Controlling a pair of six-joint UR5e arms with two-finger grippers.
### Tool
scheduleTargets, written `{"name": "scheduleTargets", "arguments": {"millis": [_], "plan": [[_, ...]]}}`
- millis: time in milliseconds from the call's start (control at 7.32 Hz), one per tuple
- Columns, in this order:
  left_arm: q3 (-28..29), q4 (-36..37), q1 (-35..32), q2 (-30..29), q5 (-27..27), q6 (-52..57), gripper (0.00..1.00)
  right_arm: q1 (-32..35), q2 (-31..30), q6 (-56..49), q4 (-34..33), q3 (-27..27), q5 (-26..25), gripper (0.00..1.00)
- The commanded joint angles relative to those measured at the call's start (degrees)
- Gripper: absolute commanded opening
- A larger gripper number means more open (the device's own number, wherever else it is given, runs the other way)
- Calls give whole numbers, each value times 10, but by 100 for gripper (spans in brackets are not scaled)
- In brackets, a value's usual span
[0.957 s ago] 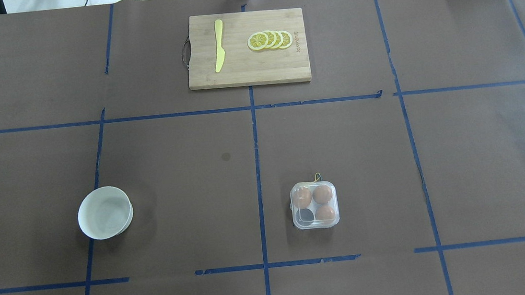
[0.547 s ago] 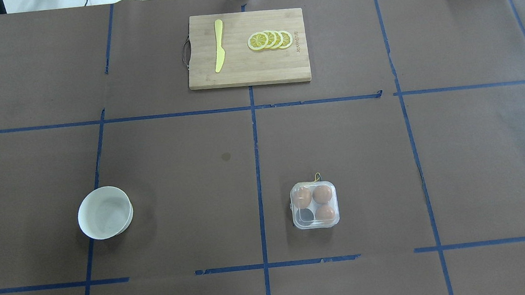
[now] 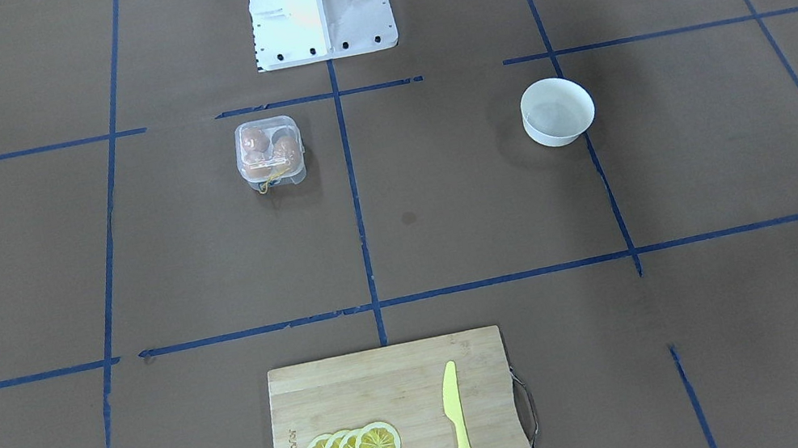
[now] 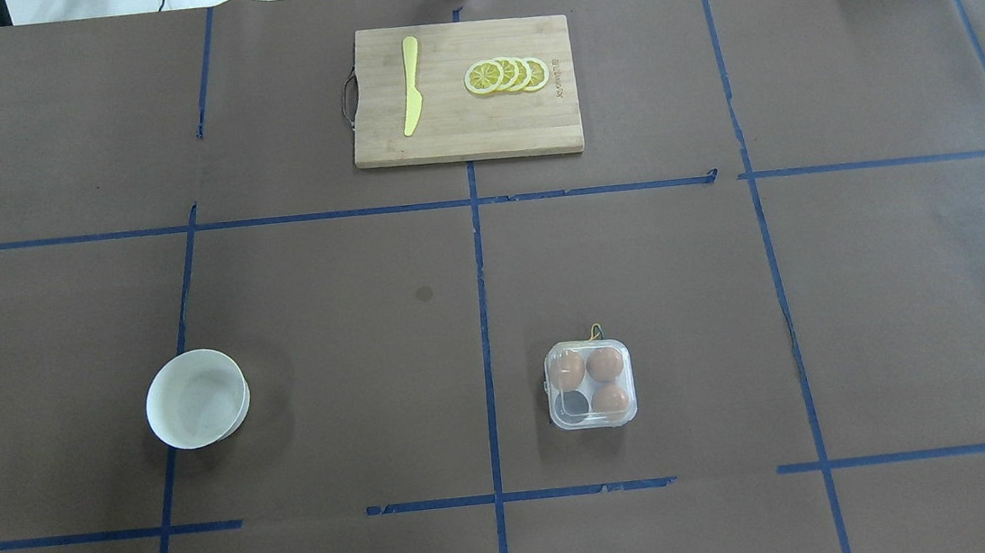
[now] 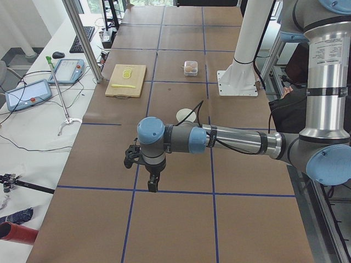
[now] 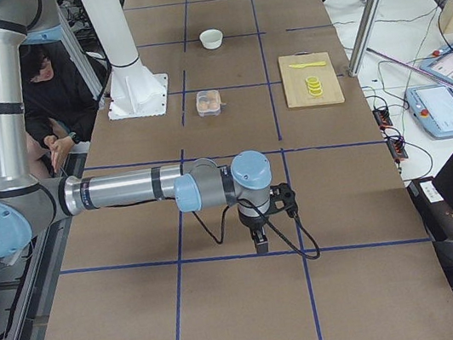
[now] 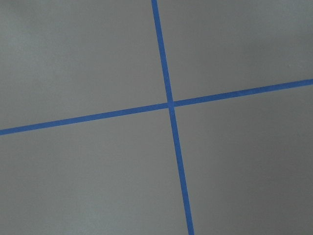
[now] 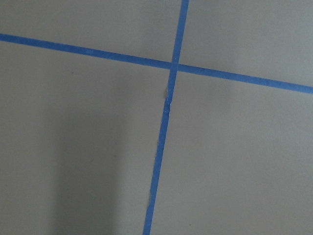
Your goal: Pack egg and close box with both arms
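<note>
The clear box (image 4: 591, 384) stands on the brown table right of the centre line, with its lid down over the cups. It holds three brown eggs: one egg (image 4: 605, 363) at the far right, a second (image 4: 566, 369) at the far left and a third (image 4: 611, 399) at the near right. The near left cup is empty. A yellow cord (image 4: 594, 332) sticks out at the far side. The box also shows in the front view (image 3: 270, 152). My left gripper (image 5: 152, 188) and right gripper (image 6: 260, 247) hang far out at the table ends. I cannot tell whether they are open or shut.
A white bowl (image 4: 197, 398) stands at the near left. A wooden cutting board (image 4: 461, 139) at the far middle carries a yellow knife (image 4: 411, 86) and lemon slices (image 4: 506, 75). The white robot base (image 3: 317, 0) is at the near edge. Both wrist views show only brown paper and blue tape.
</note>
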Motion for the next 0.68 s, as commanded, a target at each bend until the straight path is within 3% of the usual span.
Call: {"name": "scheduleTargets", "arguments": {"millis": [0,547], "plan": [[0,-2,-3,6,-34,1,100,-1,3,0,0,0,-2,100],[-7,-10,-5,3,-40,-1,100,-1,-1,-8,7,-8,-1,100]]}}
